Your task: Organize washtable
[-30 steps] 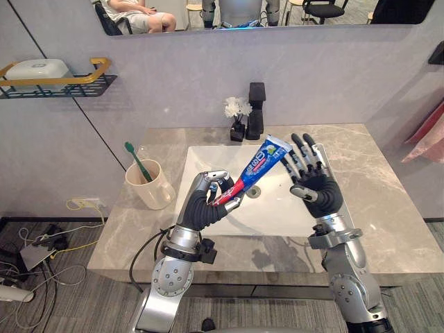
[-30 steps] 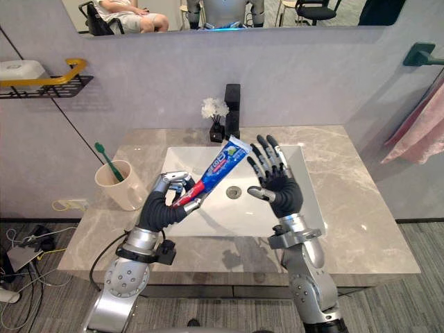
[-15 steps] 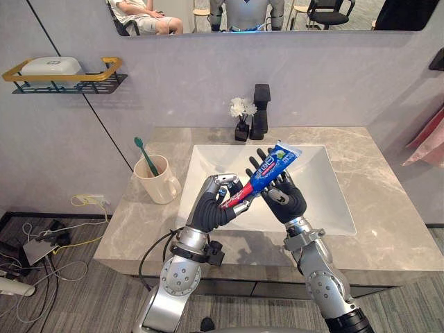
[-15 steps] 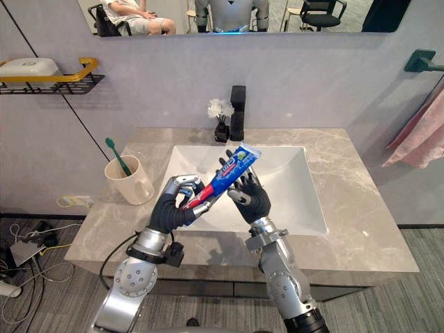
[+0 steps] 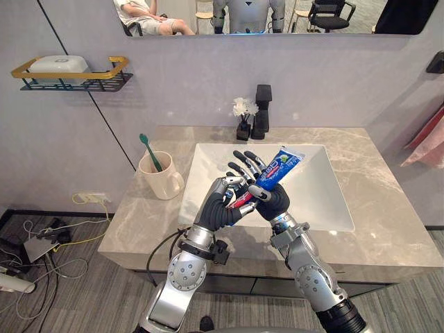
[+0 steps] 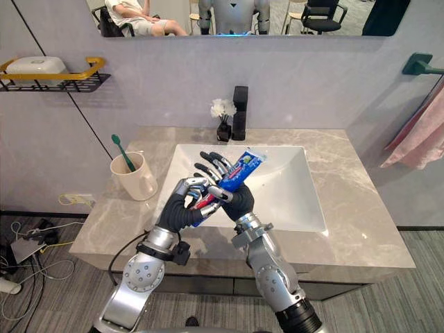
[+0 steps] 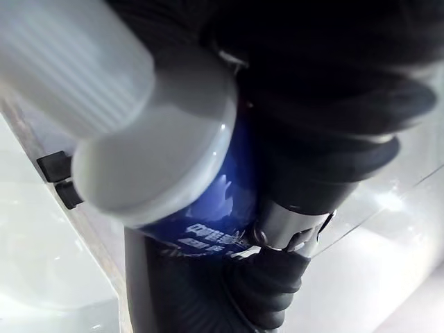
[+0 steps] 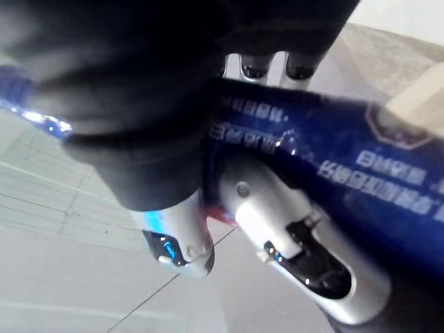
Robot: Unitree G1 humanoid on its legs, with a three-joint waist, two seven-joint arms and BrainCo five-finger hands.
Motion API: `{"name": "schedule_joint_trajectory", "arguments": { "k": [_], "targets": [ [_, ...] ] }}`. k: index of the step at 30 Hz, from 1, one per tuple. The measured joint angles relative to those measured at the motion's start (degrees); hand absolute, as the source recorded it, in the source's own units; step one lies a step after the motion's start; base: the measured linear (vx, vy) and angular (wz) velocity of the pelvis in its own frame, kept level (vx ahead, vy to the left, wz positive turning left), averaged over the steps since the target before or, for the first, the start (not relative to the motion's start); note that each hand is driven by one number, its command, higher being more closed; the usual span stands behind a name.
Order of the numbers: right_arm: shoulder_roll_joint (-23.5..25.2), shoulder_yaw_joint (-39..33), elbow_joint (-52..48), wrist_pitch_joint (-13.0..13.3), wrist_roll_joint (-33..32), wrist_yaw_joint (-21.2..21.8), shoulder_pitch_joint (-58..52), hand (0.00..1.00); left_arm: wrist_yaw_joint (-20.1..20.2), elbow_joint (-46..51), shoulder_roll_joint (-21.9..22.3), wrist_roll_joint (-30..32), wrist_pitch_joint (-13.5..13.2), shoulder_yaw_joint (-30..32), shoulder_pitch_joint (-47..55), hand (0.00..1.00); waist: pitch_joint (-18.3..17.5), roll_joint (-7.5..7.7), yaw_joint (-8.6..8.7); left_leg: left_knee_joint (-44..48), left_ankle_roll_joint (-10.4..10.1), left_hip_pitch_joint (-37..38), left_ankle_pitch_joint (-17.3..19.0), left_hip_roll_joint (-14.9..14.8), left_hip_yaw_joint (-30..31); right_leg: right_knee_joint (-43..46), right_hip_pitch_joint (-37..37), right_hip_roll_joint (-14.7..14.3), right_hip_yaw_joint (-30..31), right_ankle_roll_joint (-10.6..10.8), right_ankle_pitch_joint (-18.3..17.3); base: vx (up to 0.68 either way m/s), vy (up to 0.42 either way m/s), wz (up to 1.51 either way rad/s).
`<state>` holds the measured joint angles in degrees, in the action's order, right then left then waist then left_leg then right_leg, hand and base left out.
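Observation:
A blue toothpaste tube (image 5: 279,166) with a red lower end is held slanted above the white sink basin (image 5: 316,198). My left hand (image 5: 219,208) is shut on its lower end; the tube (image 7: 201,205) and its white cap show close up in the left wrist view. My right hand (image 5: 272,202) lies against the tube's middle from behind. Its fingers (image 5: 239,161) stretch straight out past the left hand, and its thumb rests on the tube's front. The tube (image 8: 333,163) crosses the right wrist view. A cream cup (image 5: 161,186) with a green toothbrush (image 5: 147,149) stands left of the basin.
A black faucet (image 5: 262,109) and a small vase of white flowers (image 5: 243,111) stand behind the basin. A gold-railed wall shelf (image 5: 69,75) with a white box hangs at the upper left. Pink towels (image 5: 427,142) hang at the right. The marble counter (image 5: 392,208) has room right of the basin.
My right hand has come in from the tube's right side and now lies against the tube beside the left hand. The camera has moved as well.

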<state>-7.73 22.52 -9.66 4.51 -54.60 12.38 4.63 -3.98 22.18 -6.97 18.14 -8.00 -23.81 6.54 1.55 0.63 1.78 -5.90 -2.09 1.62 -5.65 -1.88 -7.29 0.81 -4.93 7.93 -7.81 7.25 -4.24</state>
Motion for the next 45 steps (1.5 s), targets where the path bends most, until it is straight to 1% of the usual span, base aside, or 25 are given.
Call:
{"name": "schedule_joint_trajectory", "arguments": {
  "k": [2, 7, 14, 15, 19, 23, 25, 27, 29, 32, 36, 37, 39, 41, 42, 44, 45],
  "targets": [
    [0.0, 0.0, 0.0, 0.1, 0.0, -0.7, 0.0, 1.00, -0.1, -0.3, 0.0, 0.0, 0.0, -0.4, 0.0, 1.00, -0.2, 0.29, -0.15, 0.0, 0.0, 0.0, 0.0, 0.0, 0.0, 0.0, 0.0, 0.0, 0.0, 0.0, 0.0, 0.00, 0.000, 0.00],
    [0.1, 0.1, 0.0, -0.1, 0.2, -2.1, 0.0, 1.00, -0.1, -1.3, 0.1, 0.1, -0.1, -0.5, 0.0, 1.00, -0.2, 0.34, -0.20, 0.0, 0.0, 0.0, 0.0, 0.0, 0.0, 0.0, 0.0, 0.0, 0.0, 0.0, 0.0, 0.00, 0.000, 0.00],
    [0.1, -0.1, 0.0, -0.1, 1.3, -2.2, 0.0, 1.00, -0.1, -1.4, 0.1, 0.0, -0.2, -0.2, 0.1, 1.00, -0.2, 0.34, -0.20, 0.0, 0.0, 0.0, 0.0, 0.0, 0.0, 0.0, 0.0, 0.0, 0.0, 0.1, 0.1, 0.00, 0.000, 0.00],
    [0.1, -0.1, 0.0, -0.1, 1.3, -2.2, 0.1, 1.00, -0.2, -1.4, 0.1, 0.0, -0.2, -0.1, 0.1, 0.00, -0.2, 0.34, -0.21, 0.0, 0.0, 0.0, 0.0, 0.0, 0.0, 0.0, 0.0, 0.0, 0.0, 0.0, 0.1, 0.00, 0.000, 0.00],
    [0.6, -1.6, -0.2, -0.1, 3.6, -2.1, 1.0, 1.00, 0.1, -0.9, 0.1, -0.7, -0.7, 0.9, 0.3, 0.00, -0.2, 0.34, -0.18, 0.0, 0.0, 0.0, -0.1, 0.0, 0.0, -0.1, 0.0, 0.0, 0.1, 0.0, 0.3, 0.00, 0.000, 0.00],
    [2.3, -4.0, -2.2, 0.3, 3.8, -2.1, 2.0, 1.00, -0.7, 2.2, 0.2, -2.4, -0.8, 2.4, 1.7, 0.00, -0.2, 0.34, -0.09, 0.0, 0.0, 0.0, -0.1, 0.0, 0.0, -0.2, -0.1, 0.0, 0.0, 0.0, 0.3, 0.00, 0.000, 0.00],
    [2.9, -6.7, -3.3, 1.8, 4.7, -2.1, 2.0, 1.00, -2.6, 4.7, 0.3, -2.8, -1.2, 5.4, 2.0, 0.00, -0.2, 0.35, -0.30, 0.0, 0.0, 0.1, -0.1, 0.0, 0.0, -0.2, -0.2, 0.0, 0.0, 0.0, 0.3, 0.00, 0.000, 0.00],
    [2.8, -8.9, -3.3, 1.9, 5.3, -2.1, 2.0, 1.00, -4.0, 7.4, 0.3, -2.8, -1.4, 8.5, 2.2, 0.00, -0.2, 0.34, -0.39, 0.0, 0.0, 0.2, -0.1, 0.1, 0.3, -0.5, -0.6, 0.0, -0.3, 0.0, 0.4, 0.00, 0.000, 0.06],
    [2.8, -10.1, -3.4, 1.9, 5.8, -2.1, 2.0, 1.00, -5.0, 9.1, 0.3, -2.8, -1.6, 10.3, 2.5, 0.00, -0.2, 0.34, -0.32, 0.0, 0.0, 0.2, -0.1, 0.1, 0.6, -0.8, -1.0, 0.0, -0.7, 0.0, 0.4, 0.00, 0.000, 0.08],
    [2.8, -11.0, -3.5, 1.9, 6.0, -2.1, 2.0, 1.00, -5.2, 11.2, 0.7, -2.8, -2.0, 12.0, 3.4, 0.00, -0.2, 0.35, -0.44, 0.0, 0.0, 0.1, -0.1, 0.2, 1.0, -1.0, -1.2, 0.0, -1.1, 0.0, 0.4, 0.00, -0.003, 0.07],
    [2.9, -11.9, -5.5, 1.9, 7.6, -2.2, 1.4, 1.00, -6.7, 14.5, 1.8, -2.9, -2.4, 16.3, 5.4, 0.00, -0.2, 0.36, -0.66, 0.0, -0.1, 0.1, -0.1, 0.2, 1.4, -1.2, -1.6, 0.0, -1.6, 0.0, 0.4, 0.01, -0.011, 0.06],
    [3.1, -13.0, -6.2, 1.9, 8.1, -2.2, 1.3, 1.00, -7.5, 15.3, 2.2, -4.0, -2.5, 18.2, 6.1, 0.00, -0.2, 0.37, -0.88, 0.0, -0.1, 0.2, -0.1, 0.2, 1.5, -1.3, -1.8, 0.0, -1.7, -0.1, 0.4, 0.00, -0.010, 0.05],
    [3.6, -14.7, -7.4, 1.9, 8.2, -2.2, 0.3, 1.00, -8.0, 16.0, 3.2, -4.8, -2.6, 21.0, 6.7, 0.00, -0.1, 0.45, -1.11, 0.0, -0.1, 0.1, -0.1, 0.2, 1.6, -1.4, -1.8, 0.0, -1.8, -0.1, 0.4, 0.00, -0.006, 0.02],
    [4.3, -16.8, -8.0, 2.0, 9.1, -2.2, -0.8, 1.00, -9.0, 16.6, 5.0, -7.2, -2.6, 27.5, 8.9, 0.00, -0.1, 0.48, -1.14, 0.0, -0.1, 0.1, 0.0, 0.3, 1.7, -1.4, -1.9, 0.0, -2.0, -0.1, 0.4, 0.00, -0.004, 0.02],
    [4.4, -17.4, -8.0, 2.0, 9.3, -2.1, -1.0, 1.00, -9.0, 16.6, 5.5, -7.7, -2.6, 29.3, 9.3, 0.00, -0.1, 0.49, -1.14, 0.0, -0.1, 0.0, 0.0, 0.3, 1.8, -1.5, -1.9, 0.0, -2.0, -0.1, 0.4, 0.00, 0.000, 0.00],
    [4.6, -19.4, -9.1, 2.0, 9.8, -2.1, -2.9, 1.00, -10.2, 16.6, 7.6, -9.4, -2.6, 37.5, 11.2, 0.00, 0.0, 0.66, -1.22, 0.0, -0.1, -0.2, 0.0, 0.3, 2.0, -1.6, -1.9, 0.1, -2.3, -0.1, 0.4, -0.01, -0.008, 0.05],
    [4.7, -19.9, -9.7, 2.0, 9.8, -2.1, -3.5, 1.00, -10.6, 16.5, 8.1, -9.9, -2.6, 39.8, 11.6, 0.00, 0.1, 0.71, -1.24, 0.0, -0.1, -0.3, 0.0, 0.3, 2.1, -1.7, -1.9, 0.1, -2.5, -0.1, 0.4, -0.01, -0.011, 0.09]
  ]
}}
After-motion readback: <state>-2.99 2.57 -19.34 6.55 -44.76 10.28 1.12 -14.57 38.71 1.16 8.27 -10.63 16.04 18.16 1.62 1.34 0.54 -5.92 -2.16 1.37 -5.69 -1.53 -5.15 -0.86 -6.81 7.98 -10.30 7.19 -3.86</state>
